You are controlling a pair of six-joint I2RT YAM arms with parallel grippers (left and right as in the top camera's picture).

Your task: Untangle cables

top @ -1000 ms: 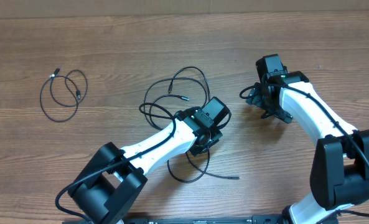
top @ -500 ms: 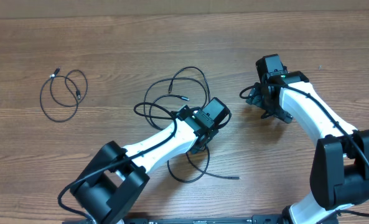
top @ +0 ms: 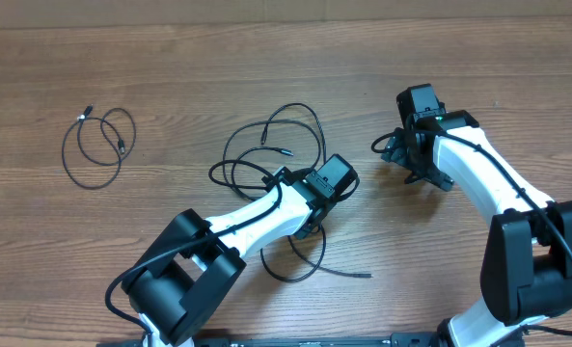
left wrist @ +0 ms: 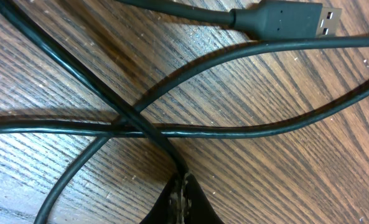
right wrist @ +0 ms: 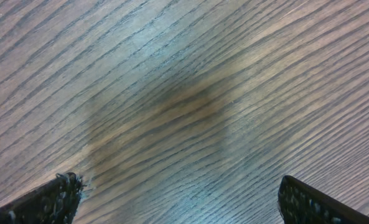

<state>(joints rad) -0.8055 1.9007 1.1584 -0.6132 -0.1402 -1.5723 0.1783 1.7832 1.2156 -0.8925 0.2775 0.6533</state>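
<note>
A bunch of thin black cables (top: 271, 145) lies in overlapping loops at the table's middle, with one loop (top: 290, 262) trailing toward the front. My left gripper (top: 307, 228) is low over this bunch. In the left wrist view several strands cross (left wrist: 131, 124), and one strand (left wrist: 165, 149) runs into the left gripper (left wrist: 183, 190), which is shut on it. A plug with a silver tip (left wrist: 290, 18) lies at the upper right. A separate coiled cable (top: 97, 145) rests at the far left. My right gripper (top: 406, 154) is open over bare wood (right wrist: 184, 199), apart from all cables.
A loose cable end (top: 363, 275) lies to the right of the front loop. The wooden table (top: 517, 77) shows only bare boards in the right wrist view. The table's back edge (top: 286, 21) runs along the top.
The left gripper closed fully on a strand. The left arm's lower links turned slightly, and the arm's own cable loop shifted a little leftward. The right arm has stayed still.
</note>
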